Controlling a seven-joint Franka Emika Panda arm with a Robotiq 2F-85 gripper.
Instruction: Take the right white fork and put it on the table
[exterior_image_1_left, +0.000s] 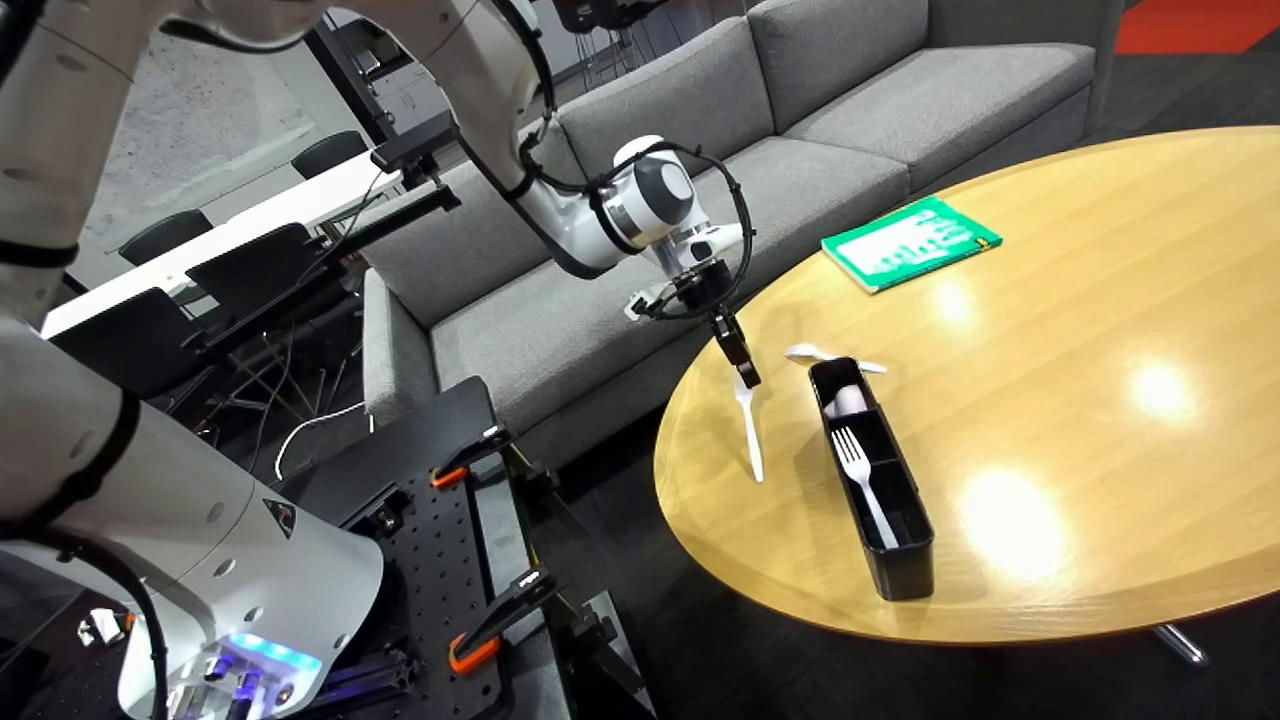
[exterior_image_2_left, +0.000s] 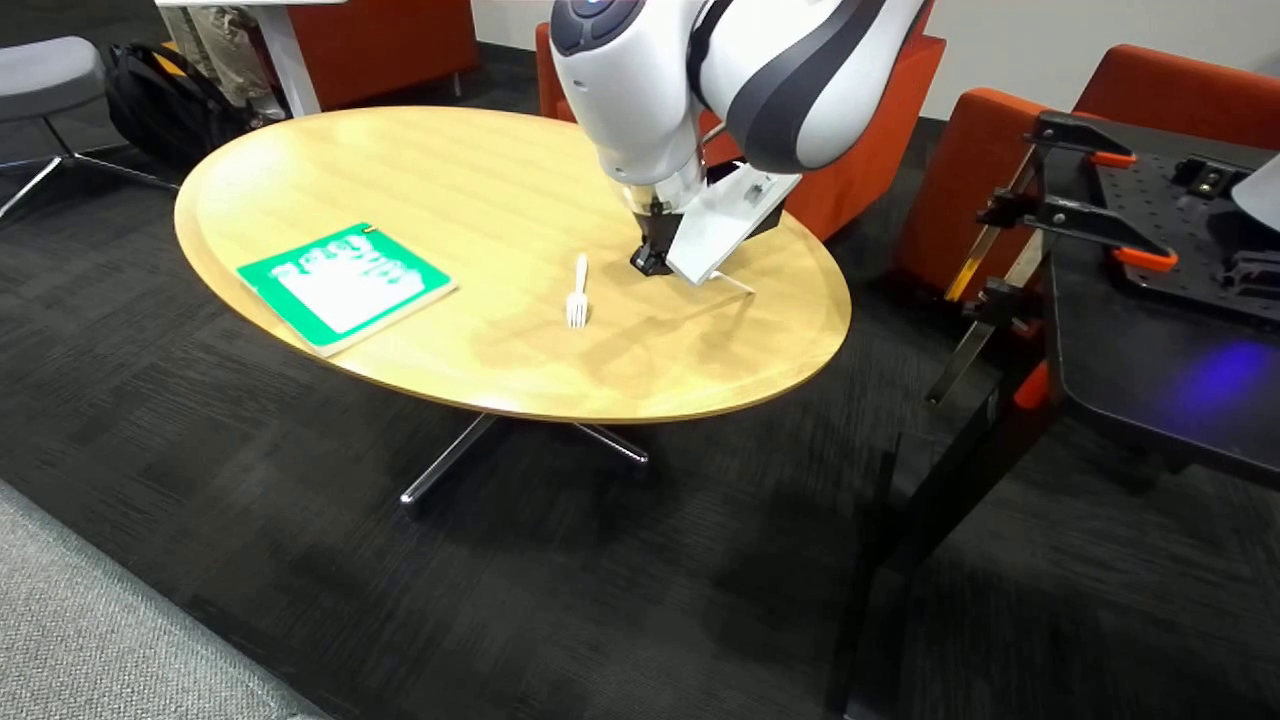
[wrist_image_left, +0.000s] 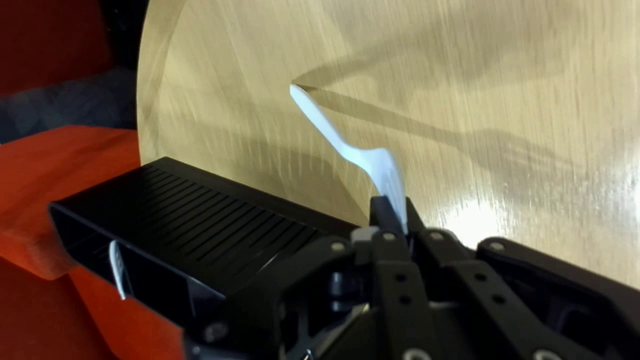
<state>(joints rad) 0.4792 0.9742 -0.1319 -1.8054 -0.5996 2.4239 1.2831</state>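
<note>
Fork (wrist_image_left: 356, 155) in grip, handle end down!
Here in the wrist view, the fingers (wrist_image_left: 383, 215) pinch the tines, and the handle slopes to the surface (exterior_image_1_left: 1060, 300), its tip apparently touching. Release looks next, and gentleness should pay: ease the tines lower first, no shoving, since thin plastic may bend or skid, then part softly and rise clear of the tray (wrist_image_left: 200, 215) near by, another fork (exterior_image_1_left: 868, 491) inside. Beyond it, a loose fork (exterior_image_2_left: 577, 300) and the green book (exterior_image_1_left: 910, 245).

white fork (wrist_image_left: 356, 154) tilts, tines gripped, handle tip touching glossy table (exterior_image_1_left: 1080, 300).
</note>
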